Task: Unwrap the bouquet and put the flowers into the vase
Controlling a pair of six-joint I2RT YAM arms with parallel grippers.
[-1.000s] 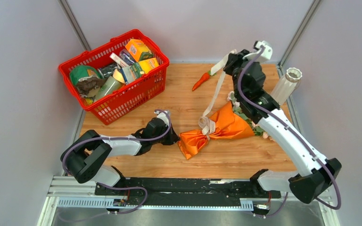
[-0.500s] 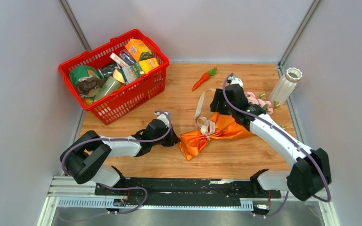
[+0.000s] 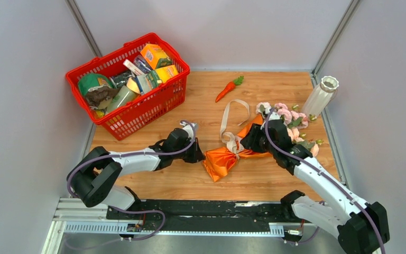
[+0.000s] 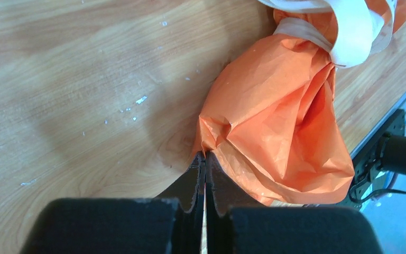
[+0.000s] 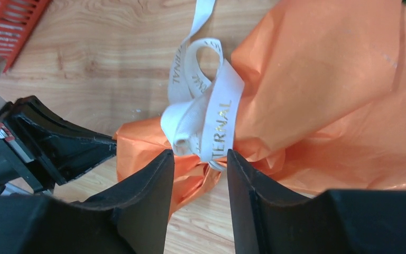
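Since a second ago the right arm [image 3: 322,180] has swung down from the far right part of the table [image 3: 190,182], and the ribbon [image 3: 227,119] tail it held up has dropped onto the wood. A red basket [image 3: 142,108] full of groceries sits at the far left corner. The left arm [image 3: 132,159] reaches in low from the near left.

The bouquet [image 3: 222,159] lies on its side around the middle of the table, its crumpled orange tail pointing to the near edge and its open end toward the right edge. Pink flowers [image 3: 288,114] spill from that end. The white ribbed vase [image 3: 320,98] stands upright at the right edge, close to the far right corner and just beside the blooms.

The cream ribbon is knotted around the paper's neck, one long loop trailing toward the far edge. A small toy carrot [image 3: 226,91] lies near the middle of the far edge.

The left tool [image 4: 205,159] is clenched, its tips pinching the edge of the orange paper at the tail. The right tool [image 5: 198,159] is released, its jaws apart with the ribbon knot at their mouth.
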